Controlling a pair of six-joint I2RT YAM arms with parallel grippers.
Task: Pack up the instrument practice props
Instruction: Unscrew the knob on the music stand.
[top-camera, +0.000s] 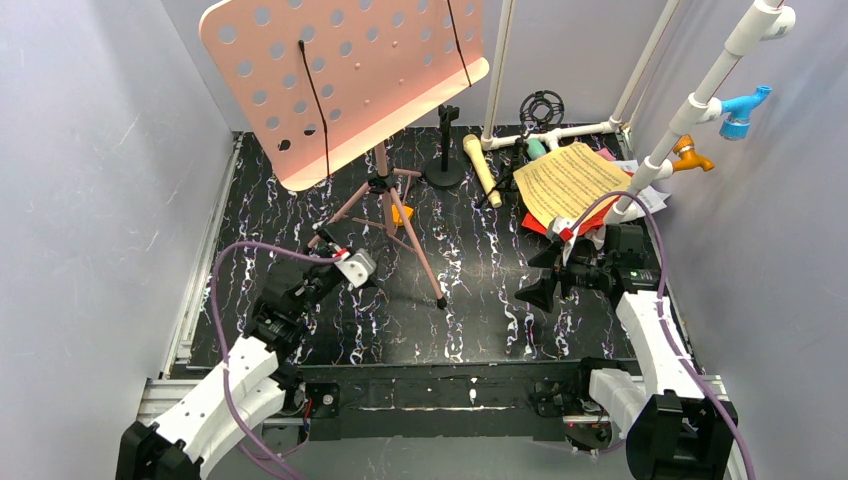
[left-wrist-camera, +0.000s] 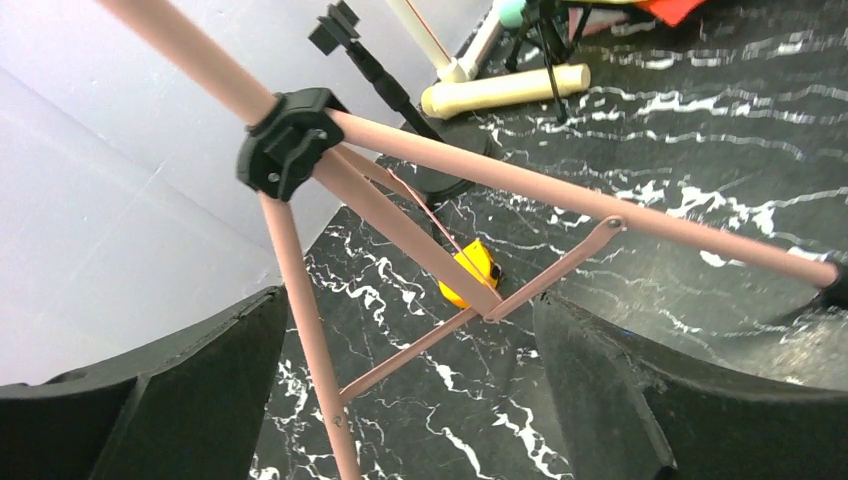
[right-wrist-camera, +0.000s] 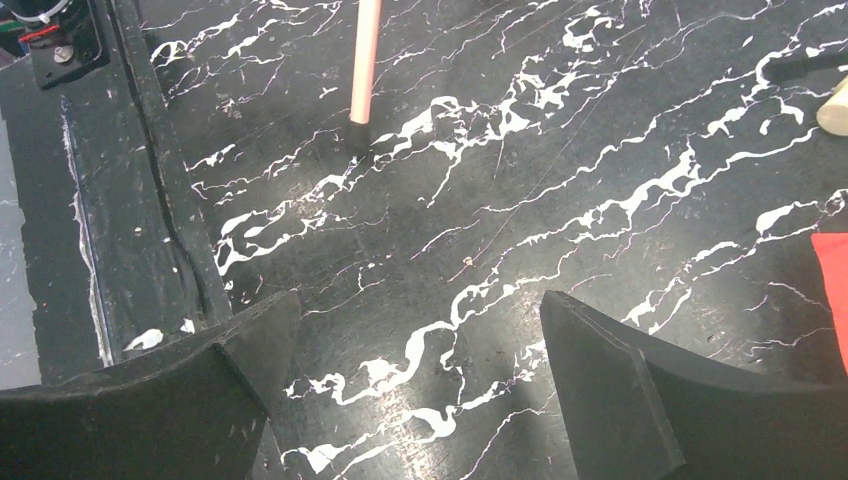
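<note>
The pink perforated music board (top-camera: 340, 80) stands on its pink tripod legs (top-camera: 385, 215) at the back left. My left gripper (top-camera: 330, 250) is open by the tripod's near-left leg. In the left wrist view the legs (left-wrist-camera: 420, 235) and a brace cross between its open fingers (left-wrist-camera: 410, 400), untouched. A beige microphone (top-camera: 481, 170) and a teal one (top-camera: 537, 148) lie at the back. Yellow (top-camera: 570, 180) and red (top-camera: 540, 225) music sheets are piled at the right. My right gripper (top-camera: 535, 275) is open and empty (right-wrist-camera: 420, 390) just in front of that pile.
A white pipe frame (top-camera: 700, 90) with blue and orange fittings stands at the back right. A black microphone stand (top-camera: 446, 150) is behind the tripod. A small yellow object (left-wrist-camera: 470, 272) lies under the tripod. A tripod foot (right-wrist-camera: 362, 130) rests on the mat left of my right gripper.
</note>
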